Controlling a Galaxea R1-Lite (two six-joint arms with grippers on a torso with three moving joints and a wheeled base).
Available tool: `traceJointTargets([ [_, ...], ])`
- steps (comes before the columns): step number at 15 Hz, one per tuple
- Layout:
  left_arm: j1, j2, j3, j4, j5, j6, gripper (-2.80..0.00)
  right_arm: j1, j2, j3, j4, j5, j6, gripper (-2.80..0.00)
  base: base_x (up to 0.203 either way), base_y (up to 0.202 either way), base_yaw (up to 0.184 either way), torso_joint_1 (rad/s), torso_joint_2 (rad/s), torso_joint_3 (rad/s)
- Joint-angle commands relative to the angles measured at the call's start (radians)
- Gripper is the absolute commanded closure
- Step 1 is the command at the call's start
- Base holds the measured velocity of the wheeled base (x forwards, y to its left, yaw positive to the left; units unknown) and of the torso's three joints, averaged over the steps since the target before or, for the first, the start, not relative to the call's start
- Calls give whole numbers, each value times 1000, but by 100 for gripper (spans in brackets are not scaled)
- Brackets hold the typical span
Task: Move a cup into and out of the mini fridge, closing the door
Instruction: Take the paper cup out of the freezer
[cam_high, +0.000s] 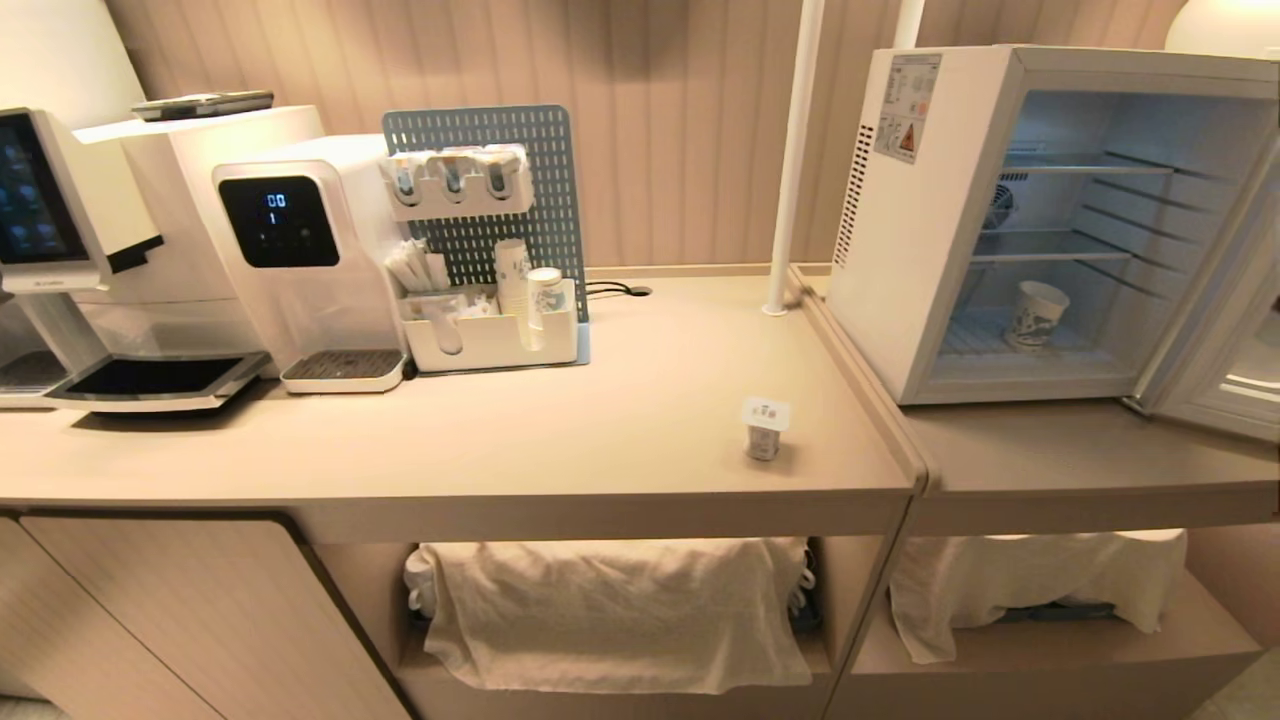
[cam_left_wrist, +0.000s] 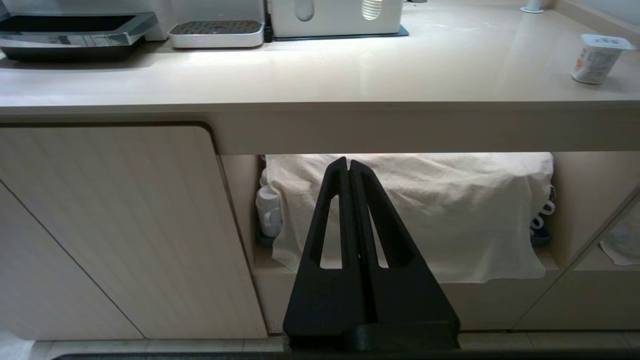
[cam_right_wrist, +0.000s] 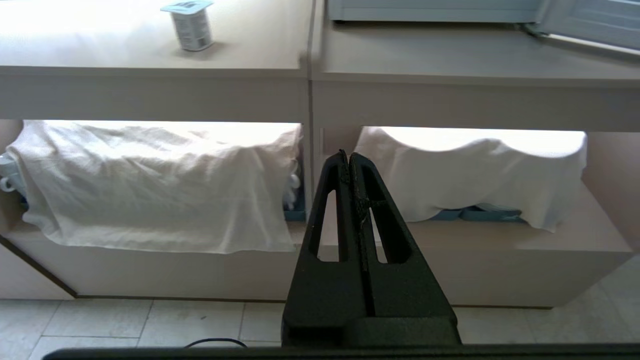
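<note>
I look onto a café-style drinks counter (cam_high: 600, 440): coffee machine (cam_high: 60, 250) at its left edge, water dispenser (cam_high: 300, 260), cup organiser (cam_high: 490, 340), mini fridge (cam_high: 930, 230) at right.

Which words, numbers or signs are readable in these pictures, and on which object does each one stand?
"00" above "1": black display of the white water dispenser.
Red warning triangle, no readable words: sticker on the mini fridge.
Too small or blurred: sticker's text, print on the plastic pot, the cup pattern, the screen of the left machine.
</note>
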Motion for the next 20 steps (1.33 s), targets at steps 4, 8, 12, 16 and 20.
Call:
traceJointTargets([
  [4,0,1,0,0,0,0,0,0,2,0,1,0,-1,0,0,-193,-1,1,2,2],
  [8,0,1,0,1,0,0,0,0,2,0,1,0,-1,0,0,-191,-2,3,2,2],
  [12,0,1,0,1,0,-1,0,0,2,0,1,0,-1,0,0,-191,-3,3,2,2],
  [16,0,0,0,1,0,-1,0,0,2,0,2,0,-1,0,0,-194,-1,4,0,3],
  [20,0,0,0,-4,0,-1,0,0,3,0,2,0,-1,0,0,-193,0,2,1,-2],
])
